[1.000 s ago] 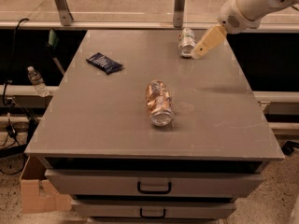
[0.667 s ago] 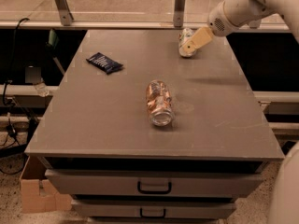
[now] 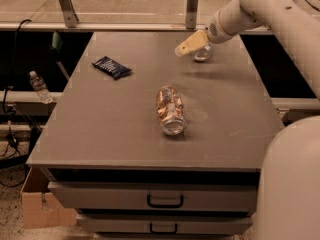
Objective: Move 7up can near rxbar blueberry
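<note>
gripper (image 3: 191, 44) has swept left over the last second. it was right of the small silvery green-printed 7up can (image 3: 203, 54), then directly over it. now its tan tip covers the can's left side. the 7up can looks about where it was: far right of the flat grey table (image 3: 100, 134), near the back edge. read: the reach is still under way and transport has not started.

gripper state: not clamped on the can; can't tell from this view whether the fingers are open or closed. the can shows just below-right of the tip, either touching or just beside it; can't tell which.

the flat dark navy rxbar blueberry wrapper (image 3: 112, 67) lies well apart to the left, on the far-left part of the table. a larger orange-pink can (image 3: 170, 110) lies on its side mid-table, nearer the front than a straight path between the two. likely next need: a firm grasp, then a carry left along the back half to stay off that can.
</note>
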Controlling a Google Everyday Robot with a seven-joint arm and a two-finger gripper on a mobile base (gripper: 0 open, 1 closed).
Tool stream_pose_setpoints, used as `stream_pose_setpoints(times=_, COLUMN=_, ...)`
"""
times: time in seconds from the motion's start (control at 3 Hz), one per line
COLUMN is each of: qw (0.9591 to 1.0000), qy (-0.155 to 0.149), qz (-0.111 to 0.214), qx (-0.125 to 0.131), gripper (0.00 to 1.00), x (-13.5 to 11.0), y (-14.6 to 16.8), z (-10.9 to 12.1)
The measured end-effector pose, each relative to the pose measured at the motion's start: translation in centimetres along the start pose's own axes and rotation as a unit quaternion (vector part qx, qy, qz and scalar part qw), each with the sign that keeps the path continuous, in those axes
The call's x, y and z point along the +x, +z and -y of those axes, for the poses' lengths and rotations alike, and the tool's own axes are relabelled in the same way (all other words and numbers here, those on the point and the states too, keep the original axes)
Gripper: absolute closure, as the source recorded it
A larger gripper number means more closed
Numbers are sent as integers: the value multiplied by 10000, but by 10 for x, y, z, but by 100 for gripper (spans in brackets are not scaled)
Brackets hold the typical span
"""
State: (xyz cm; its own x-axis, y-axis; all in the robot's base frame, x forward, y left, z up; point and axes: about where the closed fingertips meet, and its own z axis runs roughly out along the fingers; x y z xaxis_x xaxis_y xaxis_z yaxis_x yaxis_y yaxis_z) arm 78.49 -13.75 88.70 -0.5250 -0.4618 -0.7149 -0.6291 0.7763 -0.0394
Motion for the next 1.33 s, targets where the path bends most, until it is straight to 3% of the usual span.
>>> stream_pose_setpoints(times=0.33, qw=9982, qy=480, qz=-56, qx=349, gripper=0, x=5, y=18, z=18)
stream_pose_setpoints(times=0.67, qw=9939, qy=827, qz=-208, qx=704, gripper=16, x=19, y=32, z=37)
stream_pose_setpoints(times=1.0, qw=9900, qy=1055, qz=-285, qx=890, gripper=41, x=26, y=44, z=47)
stream_pose_setpoints(times=1.33, qw=9889, qy=1071, qz=-302, qx=981, gripper=64, x=24, y=49, z=51)
